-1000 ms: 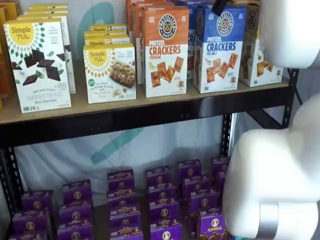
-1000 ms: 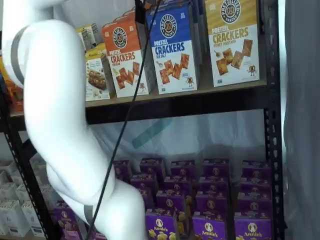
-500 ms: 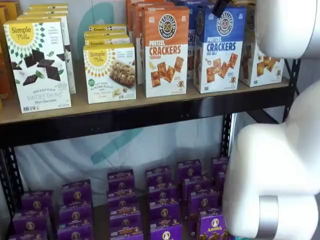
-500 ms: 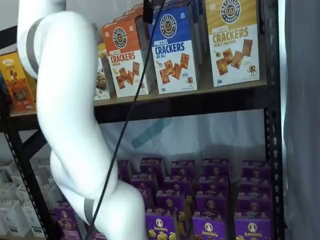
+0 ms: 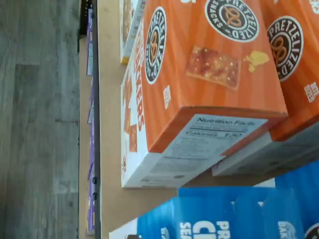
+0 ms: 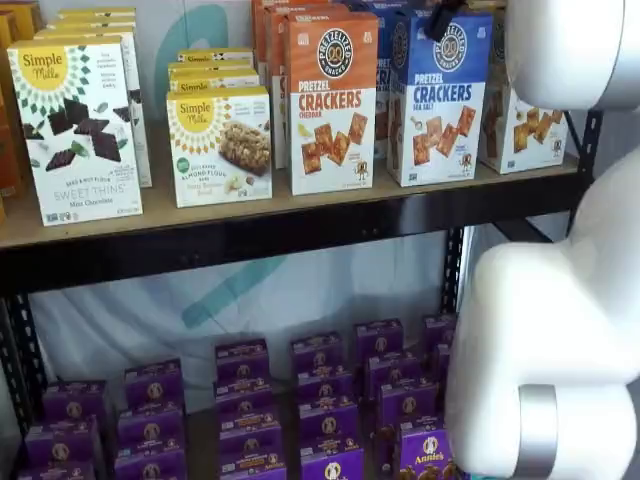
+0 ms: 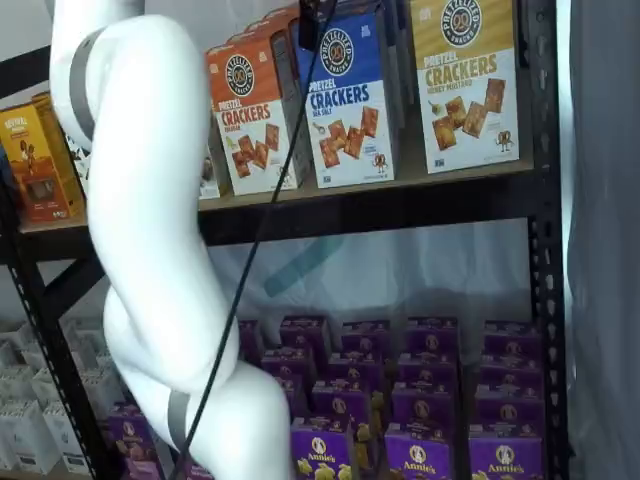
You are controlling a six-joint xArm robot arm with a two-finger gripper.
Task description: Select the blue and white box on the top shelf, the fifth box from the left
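The blue and white box point(image 6: 440, 97) stands upright at the front of the top shelf point(image 6: 300, 228), between an orange-topped carton and a yellow-topped one. It shows in both shelf views point(image 7: 348, 100), and its blue top shows in the wrist view point(image 5: 224, 216). My gripper point(image 6: 440, 20) shows only as a black tip just in front of the box's upper edge. In a shelf view it hangs from the top edge point(image 7: 318, 12) with the cable beside it. No gap between the fingers can be made out. It holds nothing that I can see.
The orange Cheddar carton point(image 6: 332, 100) stands left of the blue box, the yellow-topped carton point(image 7: 465, 80) to its right. Simple Mills boxes point(image 6: 75, 125) fill the shelf's left part. Small purple boxes point(image 6: 250, 410) fill the lower level. My white arm point(image 7: 150, 230) and black cable point(image 7: 250, 250) hang before the shelves.
The arm has moved only a little. The black gripper tip has moved a little right and now sits over the blue box's top.
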